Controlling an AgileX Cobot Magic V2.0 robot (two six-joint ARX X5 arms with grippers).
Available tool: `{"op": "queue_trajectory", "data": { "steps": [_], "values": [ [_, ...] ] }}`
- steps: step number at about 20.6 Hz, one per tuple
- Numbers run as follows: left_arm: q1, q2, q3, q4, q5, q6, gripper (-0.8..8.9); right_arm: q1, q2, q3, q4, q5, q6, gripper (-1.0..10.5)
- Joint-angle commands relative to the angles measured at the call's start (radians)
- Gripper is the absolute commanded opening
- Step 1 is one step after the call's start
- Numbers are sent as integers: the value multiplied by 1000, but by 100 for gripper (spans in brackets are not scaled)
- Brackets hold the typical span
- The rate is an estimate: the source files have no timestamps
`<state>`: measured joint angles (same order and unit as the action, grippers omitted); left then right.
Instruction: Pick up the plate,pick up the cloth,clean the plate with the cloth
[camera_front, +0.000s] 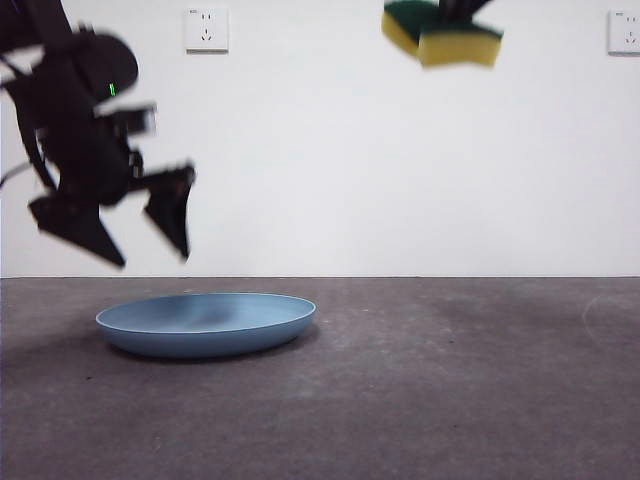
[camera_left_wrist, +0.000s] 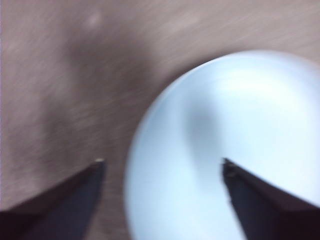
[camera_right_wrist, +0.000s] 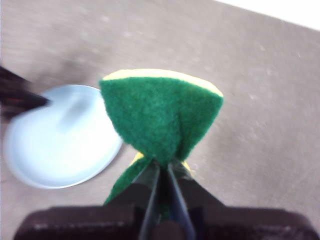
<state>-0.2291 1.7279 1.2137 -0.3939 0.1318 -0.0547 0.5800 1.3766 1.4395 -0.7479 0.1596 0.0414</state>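
The light-blue plate (camera_front: 205, 322) lies flat on the grey table, left of centre. My left gripper (camera_front: 140, 228) hangs open above the plate's left rim, a jaw on each side of that rim in the left wrist view (camera_left_wrist: 162, 165), where the plate (camera_left_wrist: 250, 140) fills the lower right of the frame, blurred. High at the top right, my right gripper (camera_right_wrist: 161, 172) is shut on the cloth (camera_front: 442, 35), a yellow sponge with a green scouring face (camera_right_wrist: 160, 115), pinched and folded between the jaws. The plate (camera_right_wrist: 60, 137) shows far below it.
A white wall with two sockets (camera_front: 206, 29) stands behind the table. Bare grey table surface (camera_front: 470, 380) stretches to the right of the plate.
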Motion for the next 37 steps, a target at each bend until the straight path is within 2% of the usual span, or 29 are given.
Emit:
{"op": "queue_trajectory", "data": {
  "steps": [1, 2, 5, 6, 11, 16, 17, 20, 21, 22, 25, 31, 33, 34, 35, 36, 37],
  "values": [
    [-19, -112, -1, -8, 50, -32, 440, -27, 87, -10, 38, -5, 45, -12],
    [-27, -166, -1, -23, 59, -32, 440, -36, 132, -10, 52, -8, 54, -12],
    [-56, -335, -1, -92, 58, -31, 440, -55, 290, -10, 88, -125, 61, -12],
    [-65, -388, -1, -118, 58, -31, 440, -56, 344, -10, 99, -135, 68, -12],
    [-80, -595, -1, -254, 56, -31, 440, -55, 550, -10, 142, -136, 93, 4],
    [-80, -672, -1, -352, 55, -30, 440, -56, 612, -10, 132, -136, 88, 16],
    [-80, -671, -1, -364, 54, -30, 440, -56, 612, -10, 129, -136, 88, 101],
    [-80, -668, -1, -376, 53, -28, 440, -56, 611, -10, 111, -134, 88, 500],
    [-80, -668, -1, -376, 53, -28, 440, -56, 611, -10, 106, -134, 88, 568],
    [-80, -668, -1, -376, 52, -28, 440, -58, 600, -10, 96, -131, 87, 572],
    [-80, -668, -1, -375, 22, -27, 440, -57, 540, -10, 84, -131, 81, 566],
    [-80, -668, -1, -375, 0, -23, 439, -55, 263, -10, 3, -134, 81, 550],
    [-80, -668, -1, -375, 1, -23, 435, -55, 161, -10, -22, -134, 81, 426],
    [-80, -668, -1, -376, 2, -23, 432, -55, 99, -10, -33, -135, 80, 296],
    [-80, -668, -1, -377, 2, -23, 391, -55, 52, -10, -40, -135, 80, 171],
    [-80, -668, -1, -380, 3, -18, 268, -55, -2, -10, -46, -135, 68, 25],
    [-80, -669, -1, -382, 6, -5, 119, -55, -48, -10, -47, -136, 52, -15]
  ]
}}
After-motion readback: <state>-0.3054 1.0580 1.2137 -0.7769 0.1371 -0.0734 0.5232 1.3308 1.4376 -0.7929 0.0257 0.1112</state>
